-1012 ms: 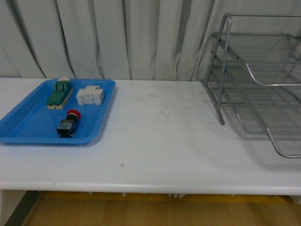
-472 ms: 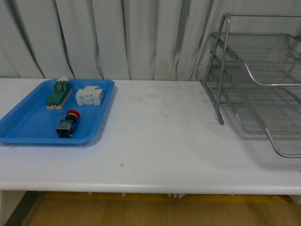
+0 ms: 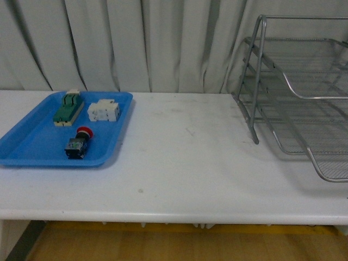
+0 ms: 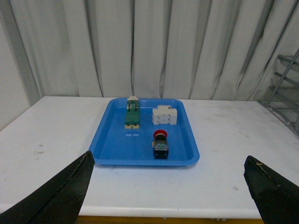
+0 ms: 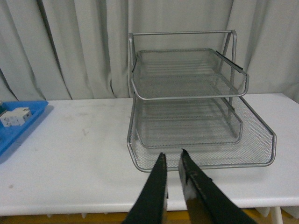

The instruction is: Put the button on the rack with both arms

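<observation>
The front view cuts the rack (image 3: 296, 92) off at its right edge and shows neither arm. The button (image 3: 79, 142) lies on its side in the blue tray (image 3: 32, 147) on the table (image 3: 185, 163). Its long axis runs near-to-far, with the red cap toward the curtain (image 3: 136, 43). The left gripper (image 4: 168, 157) gapes wide and holds nothing. The right gripper (image 5: 173, 154) has its fingers nearly together, empty.

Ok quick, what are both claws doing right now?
Left claw: open, empty.
Right claw: nearly closed, holding nothing.
</observation>
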